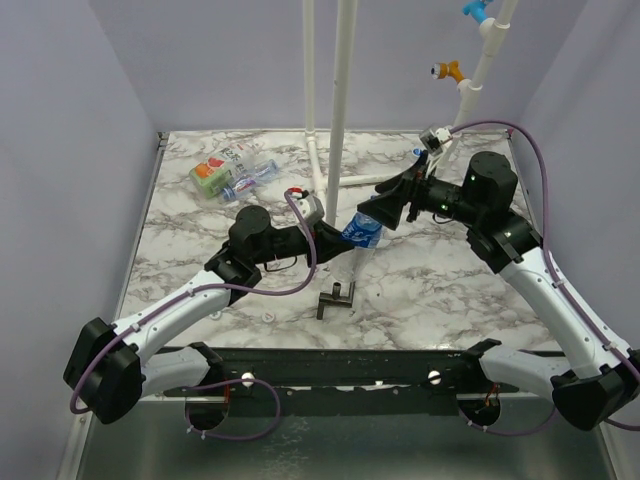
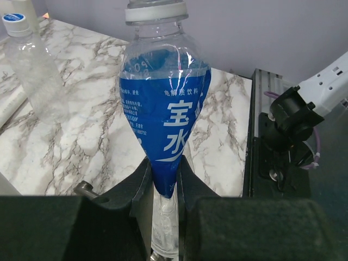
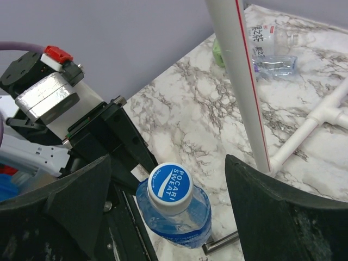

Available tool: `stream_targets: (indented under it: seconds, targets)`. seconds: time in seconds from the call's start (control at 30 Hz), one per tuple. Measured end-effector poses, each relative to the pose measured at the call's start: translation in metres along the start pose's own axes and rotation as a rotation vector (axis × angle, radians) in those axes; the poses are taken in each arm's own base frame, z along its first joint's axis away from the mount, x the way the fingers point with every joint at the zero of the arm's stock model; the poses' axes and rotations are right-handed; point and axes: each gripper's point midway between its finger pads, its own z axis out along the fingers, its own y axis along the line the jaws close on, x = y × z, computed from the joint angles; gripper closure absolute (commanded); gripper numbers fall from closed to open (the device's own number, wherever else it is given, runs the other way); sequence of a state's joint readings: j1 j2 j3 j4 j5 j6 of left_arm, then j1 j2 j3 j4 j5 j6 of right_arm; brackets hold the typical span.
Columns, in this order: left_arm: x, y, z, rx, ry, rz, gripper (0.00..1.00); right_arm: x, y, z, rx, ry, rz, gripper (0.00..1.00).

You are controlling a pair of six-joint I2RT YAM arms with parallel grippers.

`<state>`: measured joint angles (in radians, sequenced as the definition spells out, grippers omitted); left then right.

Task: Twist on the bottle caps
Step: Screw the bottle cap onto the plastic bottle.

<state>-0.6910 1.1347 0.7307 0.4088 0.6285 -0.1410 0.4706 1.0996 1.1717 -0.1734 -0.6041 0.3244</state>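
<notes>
Near the centre of the glossy marble-veined worktop (image 1: 450, 280), the left gripper (image 2: 164, 174), at 9 o'clock, clamps the crumpled clear-plastic bottle (image 1: 362, 230) with its blue film label, while the right gripper (image 3: 169, 171) stands with jaws wide apart either side of its round, blue-topped white cap (image 3: 170, 185).

Marble-pattern worktop (image 1: 440, 280), pale lilac walls (image 1: 60, 150) on three sides, white pipes (image 1: 343, 80) upright at back, even light.

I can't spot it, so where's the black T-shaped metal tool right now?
Top view: the black T-shaped metal tool lies centrally on the marble table, near its front edge, just in front of the blue-labelled clear plastic bottle.
</notes>
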Motion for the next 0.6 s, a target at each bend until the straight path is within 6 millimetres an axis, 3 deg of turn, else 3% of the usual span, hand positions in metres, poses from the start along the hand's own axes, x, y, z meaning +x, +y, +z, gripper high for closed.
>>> stream_targets:
  seconds: [0.17,0.6]
  targets:
    - [0.001,-0.003,-0.003,0.026,0.009,-0.017,1.00,0.002,0.007,0.000,-0.043,0.014,0.000,0.15]
    - [-0.002,-0.001,-0.008,0.027,0.004,-0.020,1.00,0.002,0.015,0.005,-0.102,0.018,0.046,0.36]
